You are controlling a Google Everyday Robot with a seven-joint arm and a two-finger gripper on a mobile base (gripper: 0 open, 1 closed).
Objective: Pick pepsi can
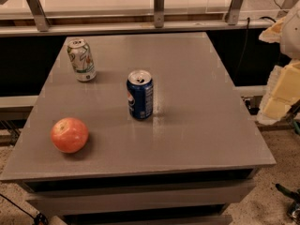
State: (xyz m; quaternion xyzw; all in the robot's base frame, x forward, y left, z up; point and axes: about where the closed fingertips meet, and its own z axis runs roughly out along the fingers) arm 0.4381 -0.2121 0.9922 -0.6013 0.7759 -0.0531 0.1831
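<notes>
The pepsi can point(140, 94) is dark blue with a red-white-blue round logo and a silver top. It stands upright near the middle of the grey table point(201, 125). My gripper point(280, 95) shows as pale yellow and white parts at the right edge of the camera view, beyond the table's right side. It is well to the right of the can, apart from it and holding nothing that I can see.
A white-and-green can point(81, 60) stands upright at the back left of the table. A red-orange apple point(69, 135) lies at the front left. A railing with metal brackets point(159, 13) runs behind the table. Cables lie on the floor at right.
</notes>
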